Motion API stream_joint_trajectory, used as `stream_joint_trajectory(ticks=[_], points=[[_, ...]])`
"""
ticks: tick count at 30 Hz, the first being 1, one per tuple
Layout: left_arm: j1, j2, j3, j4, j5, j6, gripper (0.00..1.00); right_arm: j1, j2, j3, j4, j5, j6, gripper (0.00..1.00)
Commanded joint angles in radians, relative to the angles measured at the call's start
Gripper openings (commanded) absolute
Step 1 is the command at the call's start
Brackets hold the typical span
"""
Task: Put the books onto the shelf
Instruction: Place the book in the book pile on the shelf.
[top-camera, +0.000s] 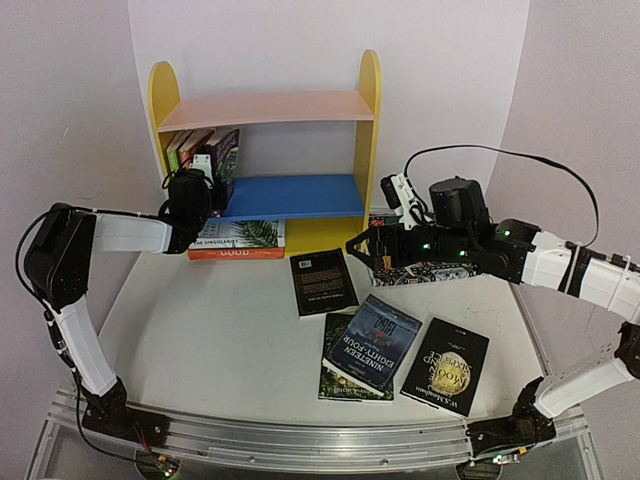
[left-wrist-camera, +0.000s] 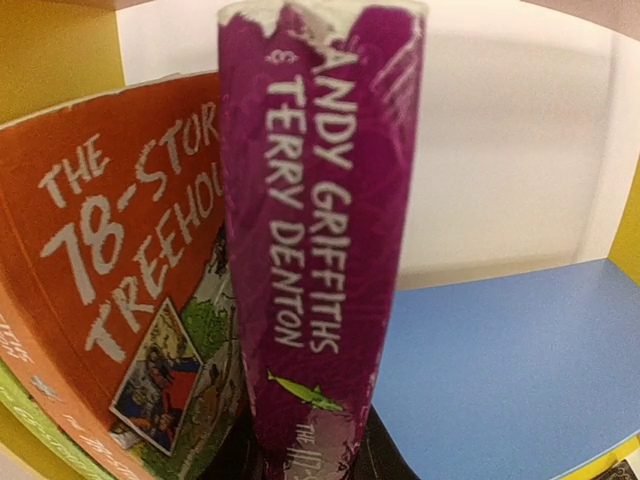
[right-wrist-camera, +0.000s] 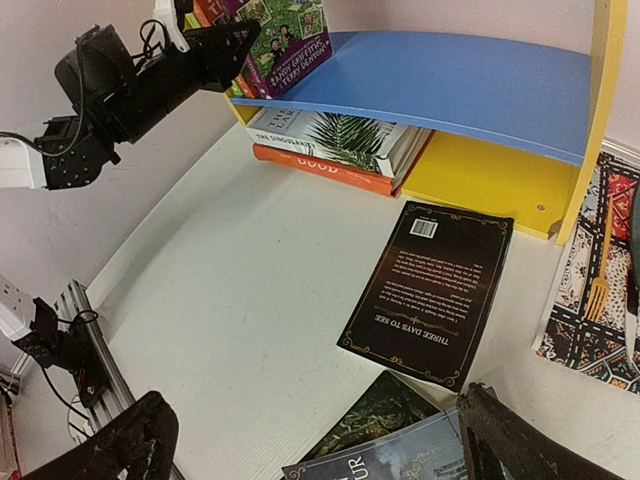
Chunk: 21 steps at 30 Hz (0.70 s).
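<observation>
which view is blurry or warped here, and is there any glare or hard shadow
Left wrist: the purple book sits so close that its spine top smears out of focus. Right wrist: the wide lens bends the blue board into a curve, and the right fingers are dark and soft. Top external: sharp and evenly lit, with only soft shadows on the table and no strong glare.
</observation>
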Motion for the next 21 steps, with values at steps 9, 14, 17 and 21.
stream_joint_trajectory(ticks=[9,14,17,21], points=[[0.055,-0.016,0.046,0.166,-0.024,-0.024,0.00,0.003,-0.015,0.027,0.014,-0.017,0.004,0.98],[0.055,-0.020,0.035,0.167,-0.066,-0.026,0.06,0.002,-0.011,0.029,0.014,-0.020,0.007,0.98],[0.056,-0.027,0.027,0.166,-0.071,-0.025,0.18,0.002,-0.013,0.028,0.014,-0.020,0.009,0.98],[0.056,-0.032,0.018,0.165,-0.084,-0.025,0.26,0.002,-0.013,0.027,0.014,-0.021,0.013,0.98]])
